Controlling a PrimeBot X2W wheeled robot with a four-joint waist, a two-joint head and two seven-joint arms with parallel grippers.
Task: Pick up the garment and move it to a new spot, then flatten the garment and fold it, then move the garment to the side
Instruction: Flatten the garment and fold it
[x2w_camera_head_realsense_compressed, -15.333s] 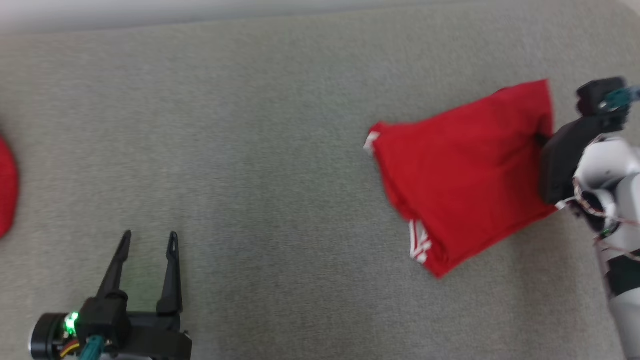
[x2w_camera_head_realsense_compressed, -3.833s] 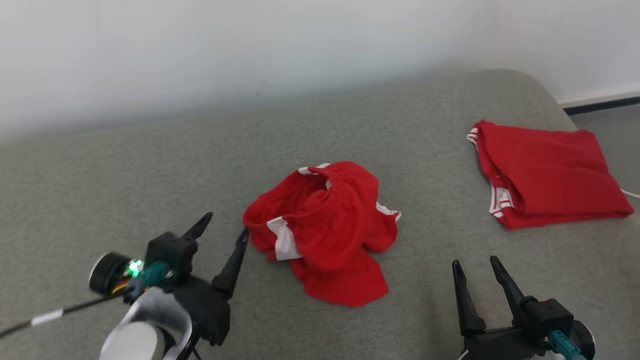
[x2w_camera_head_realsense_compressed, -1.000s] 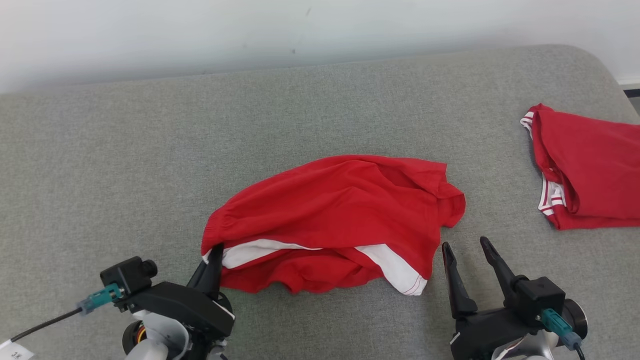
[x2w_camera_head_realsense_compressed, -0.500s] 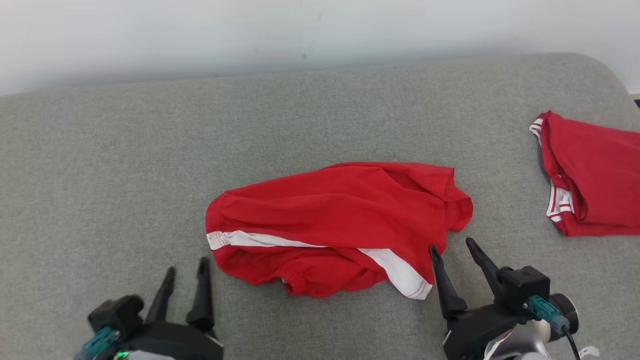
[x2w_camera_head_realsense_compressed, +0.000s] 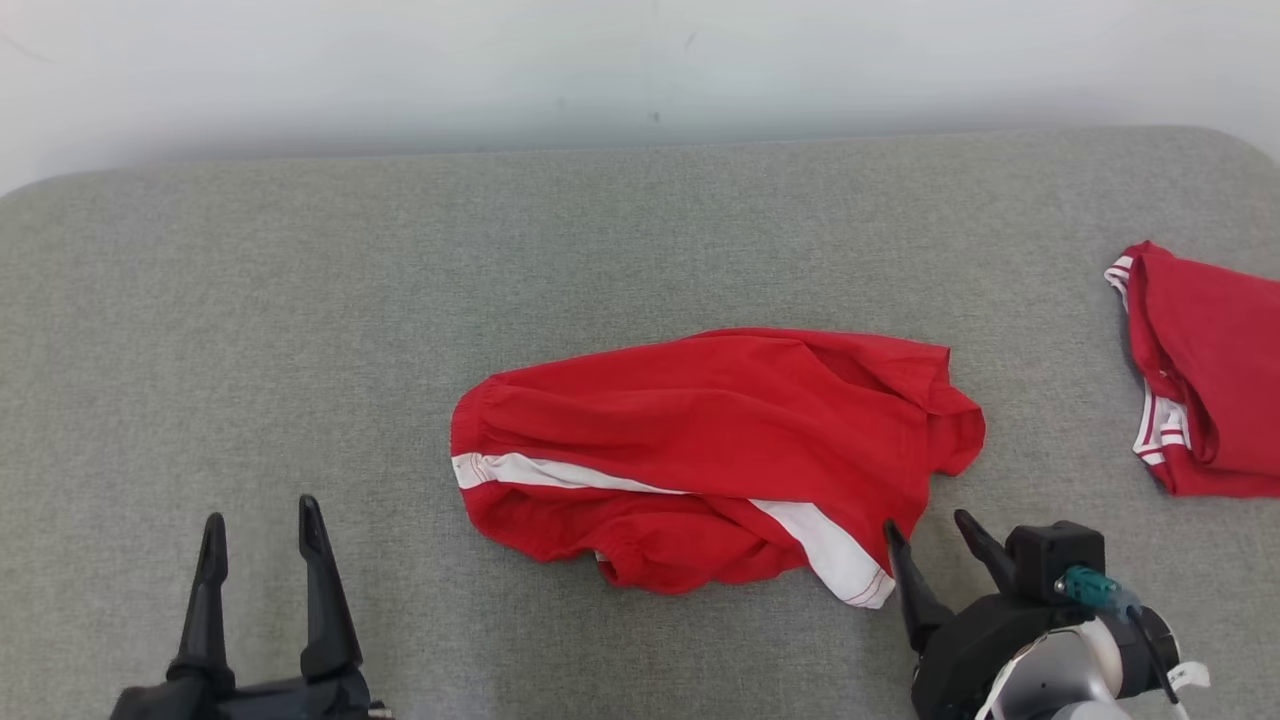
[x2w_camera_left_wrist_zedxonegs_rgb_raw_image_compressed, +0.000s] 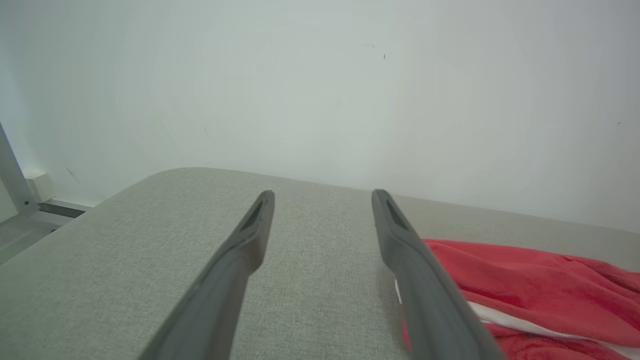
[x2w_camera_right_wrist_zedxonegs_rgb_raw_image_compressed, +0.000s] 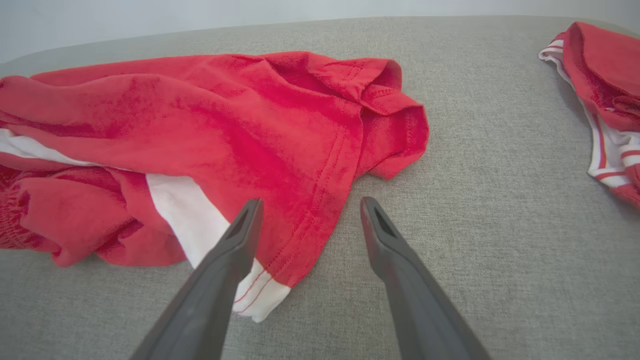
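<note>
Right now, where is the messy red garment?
In the head view the messy red garment lies midway across the grey cushion, its white-striped corner beside the open right gripper, with the folded red garment farther right.

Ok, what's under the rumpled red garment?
Grey cushion shows all round the garment; its own bunched lower layer pokes out at the near edge. Anything else beneath is hidden.

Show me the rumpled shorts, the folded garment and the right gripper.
rumpled shorts (x2w_camera_head_realsense_compressed: 720, 420), head view, on the red upper panel.
folded garment (x2w_camera_head_realsense_compressed: 1215, 370), head view, on its red top layer.
right gripper (x2w_camera_head_realsense_compressed: 926, 520), head view, midway between its fingertips.
</note>
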